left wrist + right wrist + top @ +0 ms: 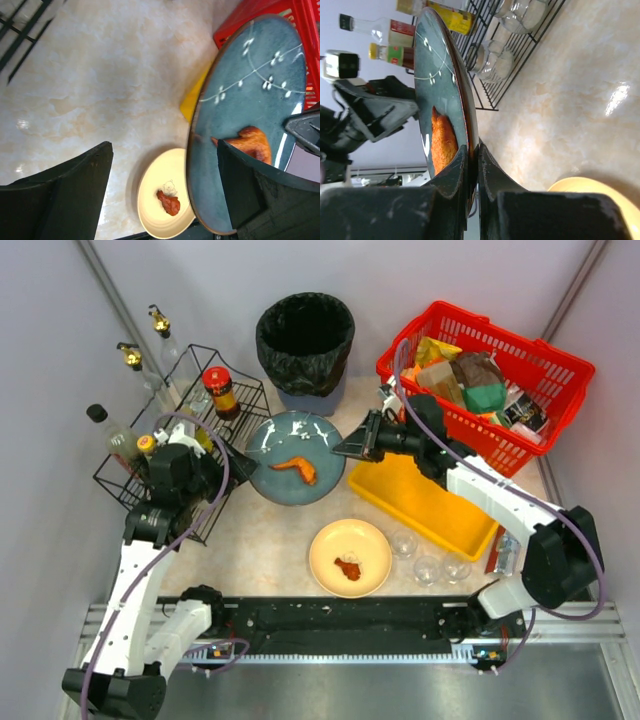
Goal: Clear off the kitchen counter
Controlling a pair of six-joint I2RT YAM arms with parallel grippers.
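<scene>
My right claw [347, 447] clenches the rim of the round blue-grey ceramic plate [285, 440], level, I judge, so the fried wing [297, 470] stays on. My left claw [232, 454] hangs released beside it, by the wire rack at the left side of the beige-pink marbled desk [260, 540].

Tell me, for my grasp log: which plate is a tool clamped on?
The dark blue-grey ceramic plate with white blossoms, pinched at its rim by the right tool; the pale yellow plate lies free.
</scene>
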